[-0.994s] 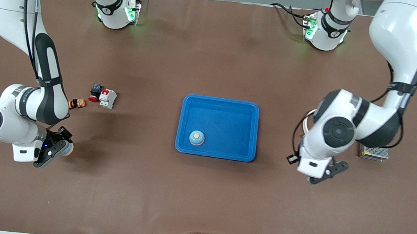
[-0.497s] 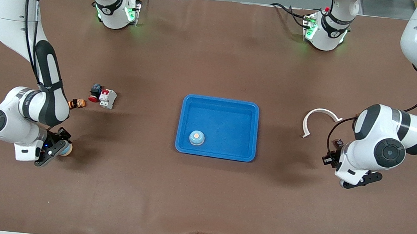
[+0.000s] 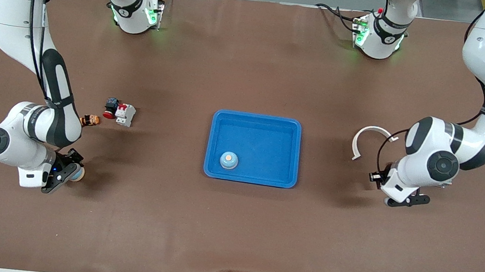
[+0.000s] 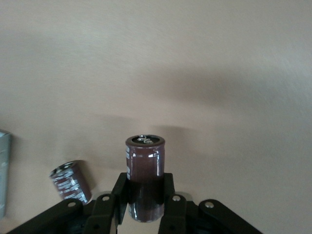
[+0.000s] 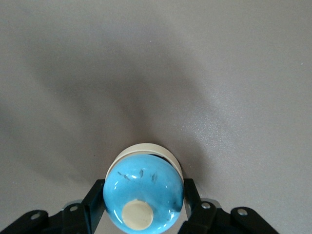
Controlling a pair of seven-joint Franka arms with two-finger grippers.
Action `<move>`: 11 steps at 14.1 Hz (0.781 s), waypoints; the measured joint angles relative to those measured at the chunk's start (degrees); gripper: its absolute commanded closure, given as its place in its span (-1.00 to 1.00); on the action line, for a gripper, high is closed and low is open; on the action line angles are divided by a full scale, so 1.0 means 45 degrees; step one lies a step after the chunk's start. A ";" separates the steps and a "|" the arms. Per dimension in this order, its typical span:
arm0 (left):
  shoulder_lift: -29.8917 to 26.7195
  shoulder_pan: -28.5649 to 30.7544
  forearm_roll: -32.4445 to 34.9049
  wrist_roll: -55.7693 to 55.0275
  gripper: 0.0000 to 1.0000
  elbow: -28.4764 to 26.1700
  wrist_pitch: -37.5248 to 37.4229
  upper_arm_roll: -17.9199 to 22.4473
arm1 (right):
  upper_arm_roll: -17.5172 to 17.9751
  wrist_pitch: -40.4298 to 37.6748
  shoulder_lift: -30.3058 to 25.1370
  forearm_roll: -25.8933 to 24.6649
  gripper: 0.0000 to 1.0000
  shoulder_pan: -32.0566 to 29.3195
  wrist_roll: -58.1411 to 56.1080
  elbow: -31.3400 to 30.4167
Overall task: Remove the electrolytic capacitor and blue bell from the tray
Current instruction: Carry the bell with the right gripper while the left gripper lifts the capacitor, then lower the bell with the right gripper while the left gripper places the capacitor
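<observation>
The shallow bright-blue rectangular plastic tray sits mid-table with one round blue bell with a cream button in the corner nearer the front camera.

A matching blue bell is clamped at its sides in the right gripper, low over bare table at the right arm's end. It looks hard, domed and probably slippery, so the wide base rim is the best hold.

The left gripper, over the left arm's end, pinches the dark-brown cylindrical electrolytic capacitor around its lower body. It is likely light and rigid with a smooth sleeve. Its printing is unreadable.
</observation>
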 measured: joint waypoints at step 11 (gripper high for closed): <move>-0.0542 0.0096 0.0006 0.1365 1.00 -0.2576 0.2269 -0.0010 | 0.0176 -0.1260 -0.0011 0.0695 -1.00 -0.0019 0.0246 0.0806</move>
